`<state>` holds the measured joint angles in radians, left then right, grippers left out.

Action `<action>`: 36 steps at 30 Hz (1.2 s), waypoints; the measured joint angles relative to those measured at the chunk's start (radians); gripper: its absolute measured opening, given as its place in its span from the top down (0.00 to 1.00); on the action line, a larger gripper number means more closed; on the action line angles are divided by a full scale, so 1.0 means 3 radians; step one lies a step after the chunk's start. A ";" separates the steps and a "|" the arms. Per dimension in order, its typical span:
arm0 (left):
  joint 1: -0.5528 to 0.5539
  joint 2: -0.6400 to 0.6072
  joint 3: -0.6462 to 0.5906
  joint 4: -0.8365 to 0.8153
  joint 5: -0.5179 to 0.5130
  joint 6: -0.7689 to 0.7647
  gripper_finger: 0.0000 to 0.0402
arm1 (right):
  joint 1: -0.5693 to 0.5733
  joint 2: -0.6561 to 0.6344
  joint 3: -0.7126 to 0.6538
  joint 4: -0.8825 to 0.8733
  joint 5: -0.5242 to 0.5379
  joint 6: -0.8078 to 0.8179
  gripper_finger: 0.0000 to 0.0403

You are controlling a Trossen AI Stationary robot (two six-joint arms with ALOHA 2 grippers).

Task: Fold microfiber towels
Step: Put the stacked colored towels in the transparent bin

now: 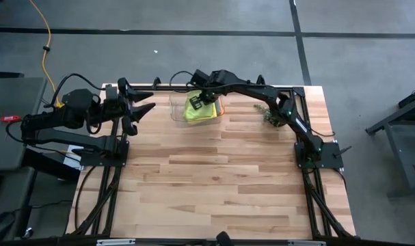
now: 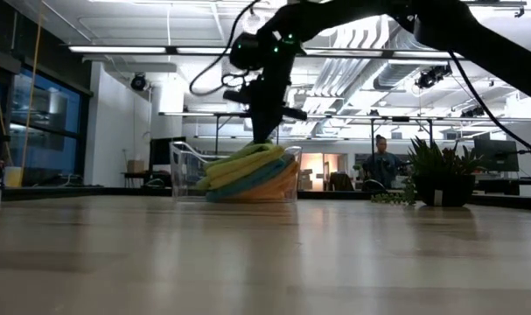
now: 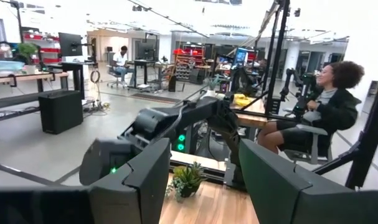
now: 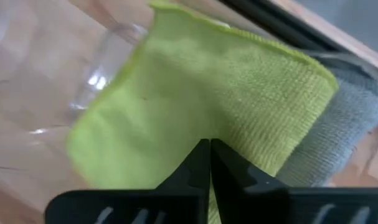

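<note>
A stack of folded microfiber towels [image 1: 197,111] lies in a clear plastic tray [image 1: 176,109] at the table's far middle. The lime green towel [image 4: 195,99] is on top, with a grey one [image 4: 350,124] beside or under it. The low view shows yellow, teal and orange layers [image 2: 252,179] below. My right gripper [image 4: 210,146] reaches down onto the stack's top [image 2: 263,140], shut on the lime green towel. My left gripper [image 1: 149,109] waits open and level at the far left, clear of the tray. My right gripper has its shut fingertips [image 4: 201,155] on the lime green towel's upper face [image 4: 207,134], away from its edges. The fingers come steeply from above, slanting down. The towel lies on the stack in the tray. How much cloth sits between the tips I cannot tell.
A small potted plant [image 1: 270,115] stands at the far right, beside my right arm. The wooden tabletop [image 1: 214,184] stretches bare toward the near edge. A person [image 3: 326,112] sits beyond the table's right side; others are farther off in the room.
</note>
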<state>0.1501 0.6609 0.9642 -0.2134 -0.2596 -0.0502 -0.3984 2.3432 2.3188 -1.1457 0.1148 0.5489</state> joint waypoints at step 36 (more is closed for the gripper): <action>0.0000 0.0000 0.0000 0.0001 -0.0134 -0.0085 0.55 | -0.0024 0.0507 0.0021 -0.0255 -0.0221 0.0114 1.00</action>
<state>0.1501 0.6609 0.9642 -0.2131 -0.2996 -0.0757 -0.4057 2.4953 2.3252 -1.2221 0.0484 0.5830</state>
